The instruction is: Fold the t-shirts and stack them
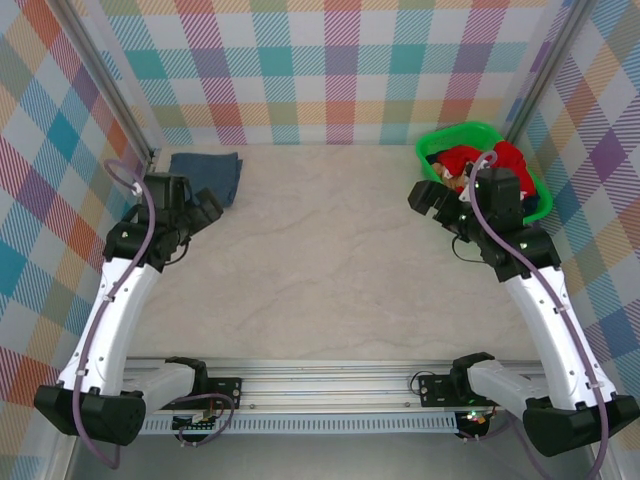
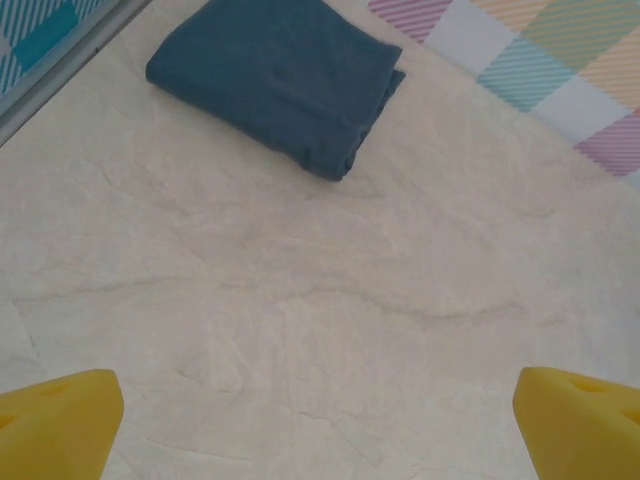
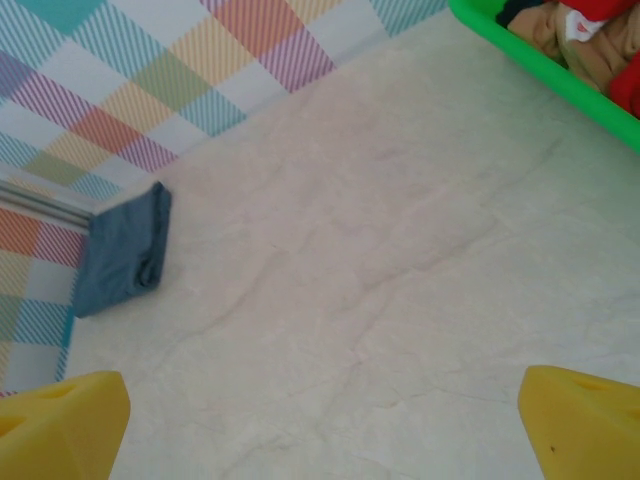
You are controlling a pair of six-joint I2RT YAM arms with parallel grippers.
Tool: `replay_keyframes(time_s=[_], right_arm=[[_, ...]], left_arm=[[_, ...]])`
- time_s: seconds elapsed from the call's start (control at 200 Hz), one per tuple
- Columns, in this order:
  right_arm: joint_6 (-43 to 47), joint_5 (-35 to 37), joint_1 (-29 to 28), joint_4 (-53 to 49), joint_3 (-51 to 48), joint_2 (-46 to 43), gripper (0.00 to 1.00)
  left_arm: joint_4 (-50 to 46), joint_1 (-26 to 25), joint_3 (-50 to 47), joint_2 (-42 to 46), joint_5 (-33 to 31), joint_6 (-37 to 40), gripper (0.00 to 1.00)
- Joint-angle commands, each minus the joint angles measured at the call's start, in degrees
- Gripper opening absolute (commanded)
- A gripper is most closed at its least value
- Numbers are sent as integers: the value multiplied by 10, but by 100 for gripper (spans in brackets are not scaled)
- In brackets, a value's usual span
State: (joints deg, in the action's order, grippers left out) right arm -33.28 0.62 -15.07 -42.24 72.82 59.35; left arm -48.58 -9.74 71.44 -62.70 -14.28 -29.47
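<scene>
- T-shirt, slate-blue (image 2: 275, 80): folded into a compact rectangle, lying flat at the far-left corner of the desk (image 1: 330, 260), close to the plaid walls. It reads as the base of the stack.
- Further garments, red (image 1: 462, 160) and tan (image 3: 560, 45): heaped unfolded in the green basket (image 1: 455, 130) at the far-right corner, well apart from the folded shirt.
- Left pincer (image 2: 320, 420): jaws wide apart, holding nothing, hovering over bare desk near the folded shirt without touching it.
- Right pincer (image 3: 320, 425): jaws wide apart, holding nothing, just beside the basket.
- Step in hand, as judged: between garments, with one shirt done and the next not yet picked.
- Next move calls for: the right arm to reach into the basket, pinch one garment, then spread it on the open middle of the desk.
</scene>
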Motion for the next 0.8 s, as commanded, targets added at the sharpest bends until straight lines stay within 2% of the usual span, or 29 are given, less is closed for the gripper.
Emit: replay_keyframes(time_s=[0.0,0.075,0.135,0.26,0.34,0.42,0.49,0.565,0.65,0.73,0.795], right_arm=[[50,-11,1,-9,-12,-11,100],[67,-13,1,64,-64,-40,100],[68,12,2,143,-130,-74,100],[100,132,2,260,-268,-134,100],[169,210,2,290,-332,-141,100],[221,257,5,338,-393,-137,100],[250,278,6,385,-433,-118,100],[248,285,11,424,-464,-81,100],[257,279,13,486,-492,-32,100],[280,274,21,566,-516,7,100],[281,253,40,626,-528,43,100]], left_arm=[[18,-9,-82,44,-47,-13,100],[73,-11,-141,87,-85,-39,100],[111,-15,-175,104,-113,-46,100],[86,-18,-177,63,-199,-14,100],[152,-18,-224,54,-210,17,100],[243,-18,-299,75,-251,-2,100],[408,-21,-372,86,-228,82,100],[533,-26,-433,73,-208,160,100],[598,-25,-461,38,-197,223,100],[636,-26,-488,12,-217,219,100],[693,-25,-520,-7,-209,218,100]])
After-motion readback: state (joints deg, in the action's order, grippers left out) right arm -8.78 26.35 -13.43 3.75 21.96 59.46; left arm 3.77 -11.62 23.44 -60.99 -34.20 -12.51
